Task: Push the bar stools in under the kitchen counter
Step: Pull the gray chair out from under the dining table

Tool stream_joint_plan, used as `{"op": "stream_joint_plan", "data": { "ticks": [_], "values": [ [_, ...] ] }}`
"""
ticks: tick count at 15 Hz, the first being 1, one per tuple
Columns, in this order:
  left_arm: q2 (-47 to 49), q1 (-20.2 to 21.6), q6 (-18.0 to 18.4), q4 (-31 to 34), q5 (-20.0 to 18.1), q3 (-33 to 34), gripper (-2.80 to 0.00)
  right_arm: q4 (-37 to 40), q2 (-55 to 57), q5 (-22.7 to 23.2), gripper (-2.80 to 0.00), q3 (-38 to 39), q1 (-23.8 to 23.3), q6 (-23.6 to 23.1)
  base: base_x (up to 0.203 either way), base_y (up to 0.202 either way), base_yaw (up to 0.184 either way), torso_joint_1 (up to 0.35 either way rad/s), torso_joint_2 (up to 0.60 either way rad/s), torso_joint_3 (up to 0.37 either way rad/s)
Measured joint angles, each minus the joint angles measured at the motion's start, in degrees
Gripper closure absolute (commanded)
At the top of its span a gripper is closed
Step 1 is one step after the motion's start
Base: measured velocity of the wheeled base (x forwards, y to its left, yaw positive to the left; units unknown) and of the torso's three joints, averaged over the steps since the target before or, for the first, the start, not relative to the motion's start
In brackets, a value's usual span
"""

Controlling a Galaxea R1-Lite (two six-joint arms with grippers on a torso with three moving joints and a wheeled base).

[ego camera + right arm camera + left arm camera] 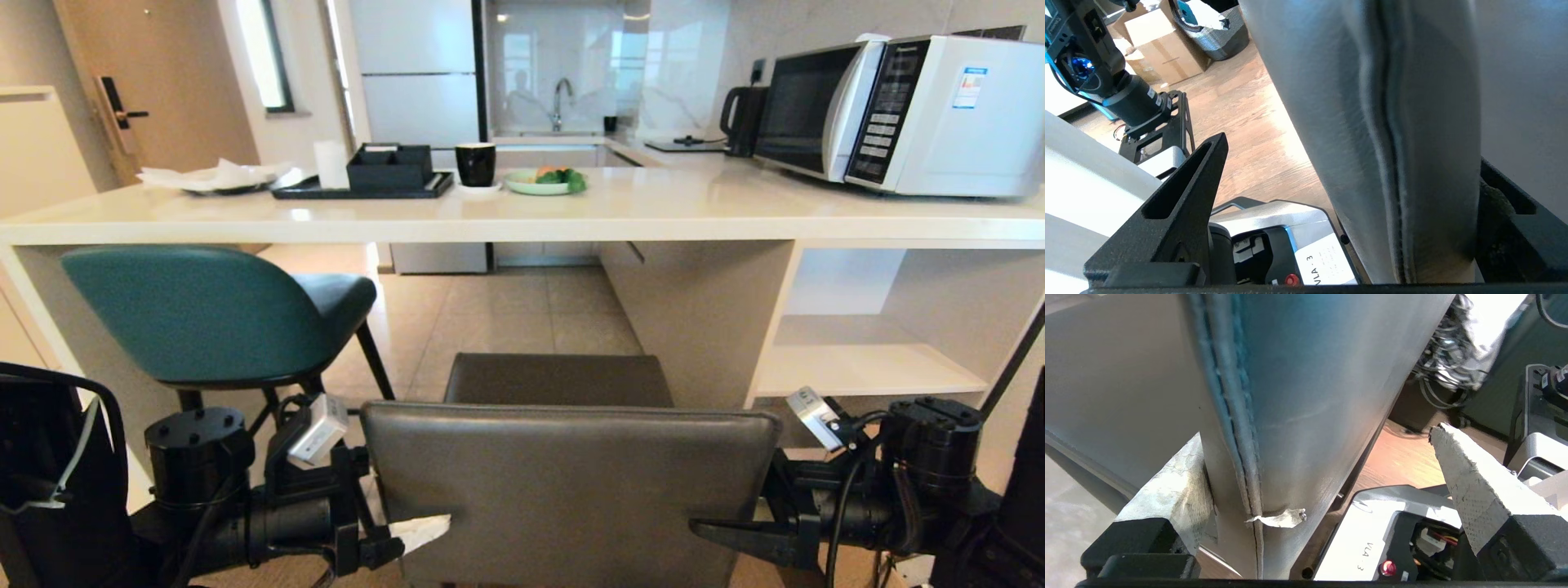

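The dark-grey bar stool [571,482] stands right in front of me, its seat [559,380] pointing at the kitchen counter [522,208] and short of its edge. My left gripper [392,527] [1316,433] is open and straddles the backrest's left edge [1290,396]. Its taped finger [1171,486] lies along one face; the other finger [1470,486] stands clear. My right gripper [759,527] [1351,151] is open astride the right edge [1392,122]. The teal bar stool [204,314] sits at the left, seat partly beneath the counter.
On the counter stand a microwave [898,110], a kettle [741,118], a black cup [475,163], a green plate of food [545,181] and a black tray [363,186]. A grey inner panel [702,318] and an open shelf [865,367] lie right of the grey stool.
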Motion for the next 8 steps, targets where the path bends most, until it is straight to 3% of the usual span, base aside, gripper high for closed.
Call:
{"op": "stream_joint_plan", "data": {
  "ticks": [4, 8],
  "values": [
    [-0.33, -0.01, 0.0, 0.02, -0.02, 0.09, -2.8, -0.02, -0.33, -0.05, -2.8, 0.0, 0.0, 0.0, -0.188, 0.0, -0.001, -0.001, 0.0, 0.005],
    [-0.84, -0.17, 0.02, -0.09, -0.17, 0.34, -2.8, -0.18, -0.6, 0.2, -2.8, 0.15, 0.05, -0.02, -0.017, 0.0, 0.0, -0.003, 0.0, 0.002]
  ]
}}
